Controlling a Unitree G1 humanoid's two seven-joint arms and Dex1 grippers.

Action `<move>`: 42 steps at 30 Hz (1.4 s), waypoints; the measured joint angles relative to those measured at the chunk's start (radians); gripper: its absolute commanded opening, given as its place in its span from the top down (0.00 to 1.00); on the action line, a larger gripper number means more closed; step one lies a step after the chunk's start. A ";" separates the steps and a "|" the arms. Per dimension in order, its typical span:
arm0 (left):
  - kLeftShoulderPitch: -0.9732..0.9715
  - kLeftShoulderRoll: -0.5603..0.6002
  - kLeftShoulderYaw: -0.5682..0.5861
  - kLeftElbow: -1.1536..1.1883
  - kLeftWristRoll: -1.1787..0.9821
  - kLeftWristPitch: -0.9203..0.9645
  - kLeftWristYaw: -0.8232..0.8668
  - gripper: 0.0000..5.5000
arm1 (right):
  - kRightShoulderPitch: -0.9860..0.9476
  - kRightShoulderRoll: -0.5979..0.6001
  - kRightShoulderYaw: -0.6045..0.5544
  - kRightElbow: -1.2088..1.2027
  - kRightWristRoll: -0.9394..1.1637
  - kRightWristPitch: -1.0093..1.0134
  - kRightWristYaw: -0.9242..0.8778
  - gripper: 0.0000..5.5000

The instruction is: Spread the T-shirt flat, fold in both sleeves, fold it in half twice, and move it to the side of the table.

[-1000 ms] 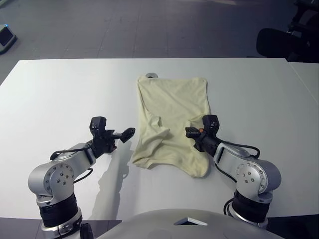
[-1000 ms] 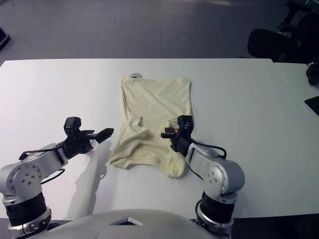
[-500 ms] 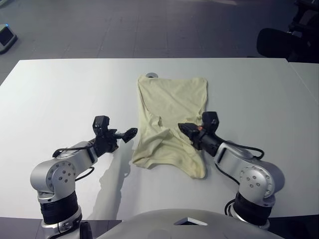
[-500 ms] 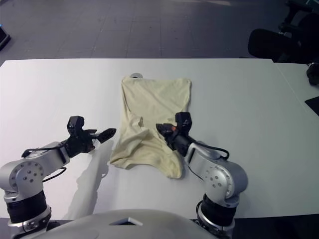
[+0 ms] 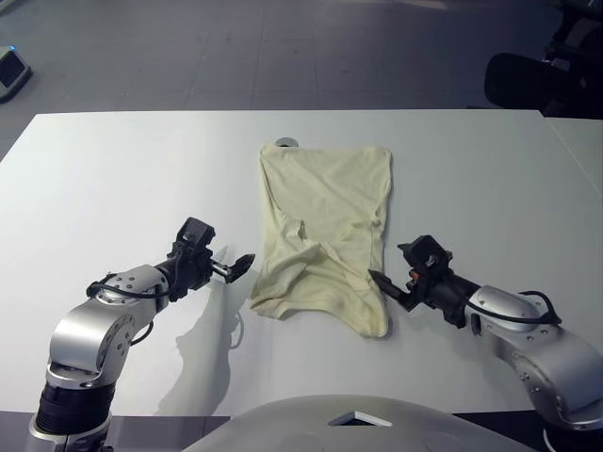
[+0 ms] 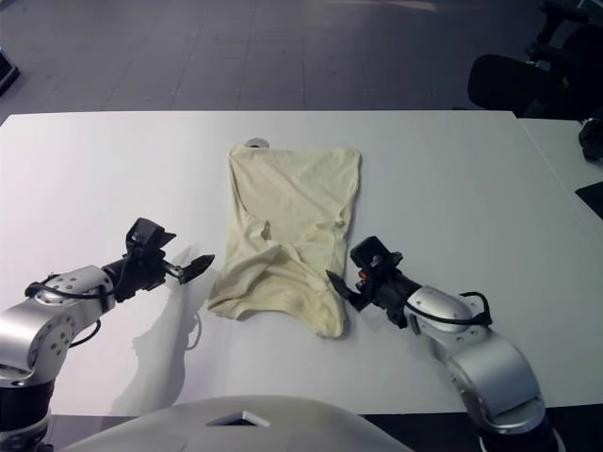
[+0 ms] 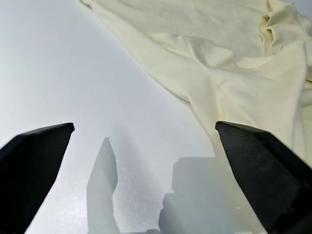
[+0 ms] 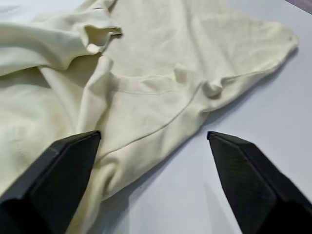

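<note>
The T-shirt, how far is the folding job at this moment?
Done, apparently: the pale yellow cloth T-shirt lies lengthwise on the white table, and no sleeve sticks out, so both seem folded in, though its near end is rumpled. In hand: the left gripper and the right gripper sit open on either side of that near end, holding nothing. Left: both half folds and the move to the table's side.
</note>
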 measured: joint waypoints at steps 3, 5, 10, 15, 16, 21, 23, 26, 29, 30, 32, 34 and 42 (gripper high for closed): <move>0.003 0.000 -0.006 0.007 0.005 -0.008 -0.007 0.02 | 0.022 -0.024 0.069 -0.006 -0.036 -0.039 0.007 0.09; 0.003 0.001 -0.014 0.008 0.013 -0.012 -0.015 0.02 | 0.035 -0.045 0.112 -0.005 -0.061 -0.054 0.011 0.03; -0.005 0.011 -0.025 0.018 0.032 -0.022 -0.031 0.02 | 0.035 -0.053 0.188 0.007 -0.111 -0.085 0.012 0.03; -0.005 0.031 -0.049 0.019 0.072 -0.063 -0.051 0.02 | 0.017 -0.058 0.217 0.024 -0.141 -0.095 0.026 0.03; -0.004 0.043 -0.061 0.021 0.093 -0.101 -0.068 0.02 | 0.016 -0.058 0.210 0.025 -0.143 -0.100 0.031 0.03; -0.002 0.186 -0.086 0.082 0.231 -0.415 -0.229 0.02 | -0.032 -0.057 -0.021 0.005 -0.090 -0.161 0.088 0.03; 0.000 0.242 -0.095 0.139 0.301 -0.577 -0.286 0.02 | -0.040 -0.085 -0.120 0.003 -0.076 -0.191 0.122 0.03; 0.020 0.299 -0.130 0.233 0.422 -0.832 -0.334 0.02 | 0.043 -0.192 -0.193 0.031 -0.125 -0.299 0.207 0.03; 0.053 0.308 -0.177 0.297 0.519 -1.050 -0.339 0.02 | 0.198 -0.333 -0.188 0.119 -0.257 -0.501 0.304 0.03; 0.064 0.308 -0.195 0.317 0.554 -1.126 -0.339 0.02 | 0.256 -0.381 -0.177 0.158 -0.316 -0.592 0.337 0.03; 0.069 0.308 -0.224 0.366 0.610 -1.274 -0.327 0.02 | 0.344 -0.457 -0.159 0.226 -0.418 -0.774 0.392 0.03; 0.049 0.308 -0.240 0.408 0.641 -1.377 -0.317 0.02 | 0.371 -0.481 -0.146 0.266 -0.472 -0.883 0.413 0.03; -0.040 0.259 -0.318 0.494 0.754 -1.561 -0.259 0.12 | 0.194 -0.382 0.033 0.344 -0.630 -1.077 0.387 0.02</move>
